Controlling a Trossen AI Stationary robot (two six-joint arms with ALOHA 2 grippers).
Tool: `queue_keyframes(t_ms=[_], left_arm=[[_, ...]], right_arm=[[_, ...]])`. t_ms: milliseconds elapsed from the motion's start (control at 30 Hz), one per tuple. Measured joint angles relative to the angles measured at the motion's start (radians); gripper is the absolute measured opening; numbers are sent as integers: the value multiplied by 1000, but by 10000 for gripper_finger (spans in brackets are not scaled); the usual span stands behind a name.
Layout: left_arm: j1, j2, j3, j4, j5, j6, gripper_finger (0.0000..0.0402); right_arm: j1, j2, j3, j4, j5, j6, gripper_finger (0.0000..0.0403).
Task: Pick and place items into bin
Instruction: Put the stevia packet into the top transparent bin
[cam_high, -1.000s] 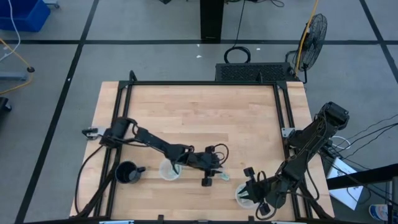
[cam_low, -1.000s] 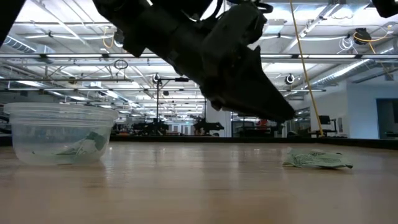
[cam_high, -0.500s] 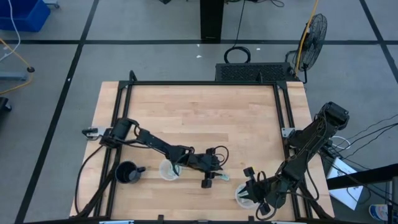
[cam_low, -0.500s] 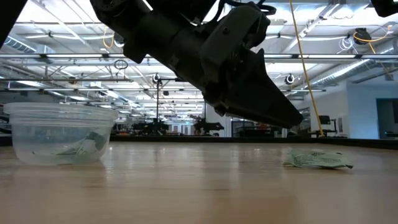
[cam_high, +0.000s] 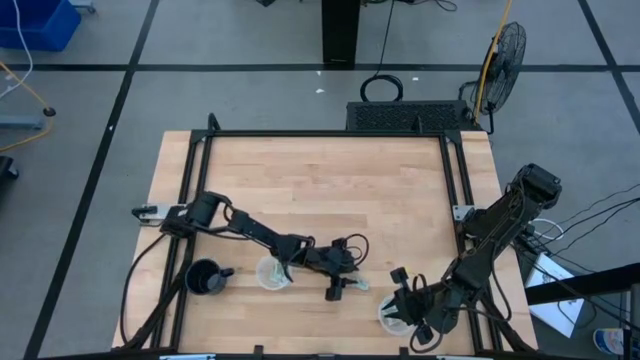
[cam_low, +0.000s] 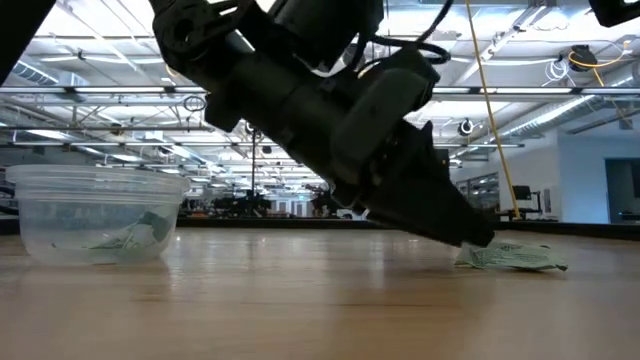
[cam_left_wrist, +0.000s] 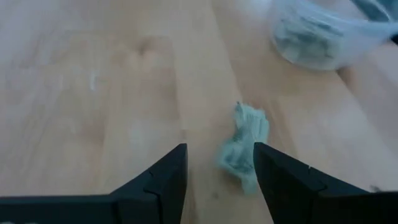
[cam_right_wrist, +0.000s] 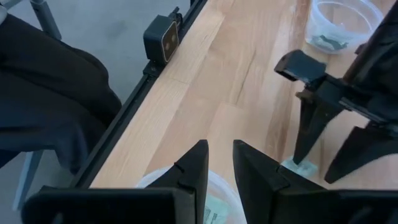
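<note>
Lower left of the overhead frame: a black mug (cam_high: 204, 277) stands beside a clear round plastic cup (cam_high: 272, 274) with packets inside. Just right of it, the left gripper (cam_high: 347, 287) is down at the wooden table (cam_high: 330, 190), fingers spread, tips either side of a small pale green-and-white crinkled packet (cam_left_wrist: 244, 143) lying flat. Lower right, the right gripper (cam_high: 400, 296), fingers narrowly parted, hangs over a second clear cup (cam_high: 390, 318).

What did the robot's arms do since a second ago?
The left hand came down toward the table, and its open fingers now stand at the packet, not yet closed on it. The right hand stayed over its clear cup. The packet, the other clear cup and the black mug did not move.
</note>
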Motion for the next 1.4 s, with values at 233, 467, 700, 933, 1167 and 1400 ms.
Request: queue_keyframes(t_ms=[233, 467, 700, 933, 1167, 1400], left_arm=[[0, 12, 1, -35, -2, 4, 153], [0, 12, 2, -34, -4, 32, 44], [-5, -44, 1, -98, 3, 64, 6], [-40, -305, 1, -568, -63, 108, 4], [-130, -586, 2, -1090, -222, -81, 4], [-255, -635, -90, -1250, -194, -373, 3]], right_arm=[[-9, 0, 0, 2, -1, 0, 70], [-9, 0, 0, 4, -1, 0, 70], [-9, 0, 0, 4, -2, 0, 70], [-9, 0, 0, -1, -2, 0, 70], [-9, 0, 0, -2, -1, 0, 70], [-9, 0, 0, -3, 0, 0, 70]])
